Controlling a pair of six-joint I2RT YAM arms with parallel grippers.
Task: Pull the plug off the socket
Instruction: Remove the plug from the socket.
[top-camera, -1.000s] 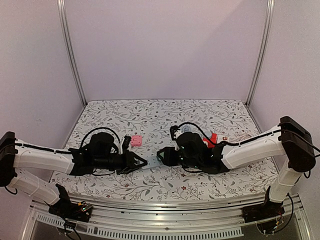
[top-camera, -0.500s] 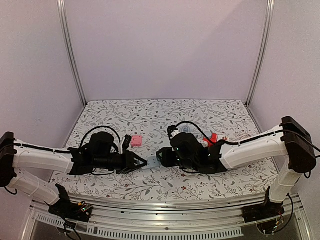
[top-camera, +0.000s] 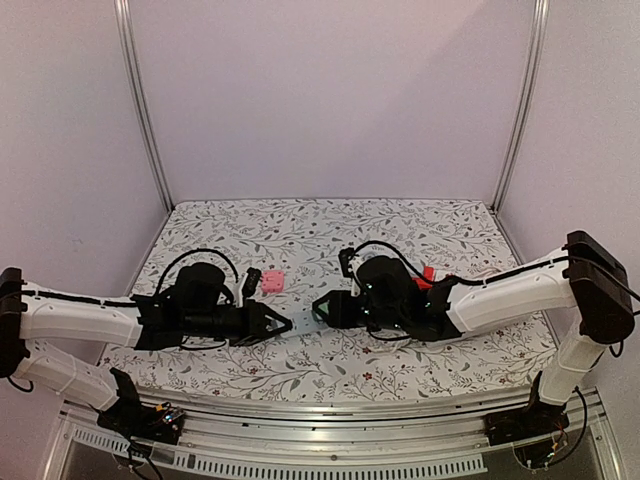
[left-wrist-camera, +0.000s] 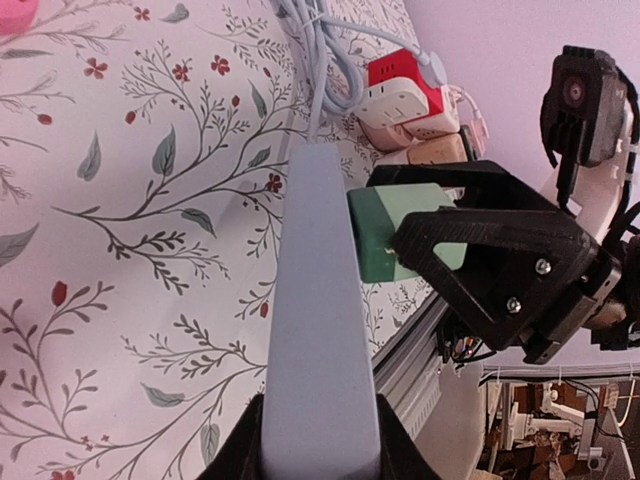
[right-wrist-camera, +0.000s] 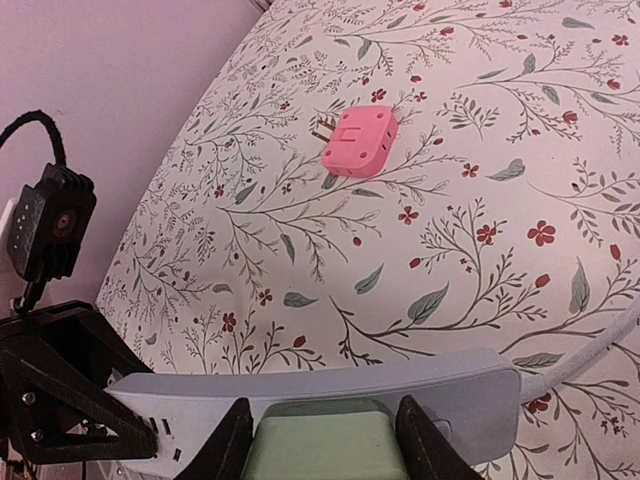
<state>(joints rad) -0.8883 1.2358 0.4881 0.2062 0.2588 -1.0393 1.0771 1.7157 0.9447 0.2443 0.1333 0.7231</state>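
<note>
- Since a second ago both arms have barely moved, and neither grip has changed.
- Left end effector (top-camera: 282, 323): narrowly parted and clamped on one end of the grey socket strip (left-wrist-camera: 318, 300), over the floral counter (top-camera: 300, 230).
- Right end effector (top-camera: 324, 310): partly closed on the green plug (left-wrist-camera: 378, 235), which sits flush against the strip's face with no prongs showing.
- Pink adapter (right-wrist-camera: 358, 140): lies on the counter beyond the strip.
- Red-and-white adapters (left-wrist-camera: 405, 95): farther back, beside the strip's cable (left-wrist-camera: 325, 50).
</note>
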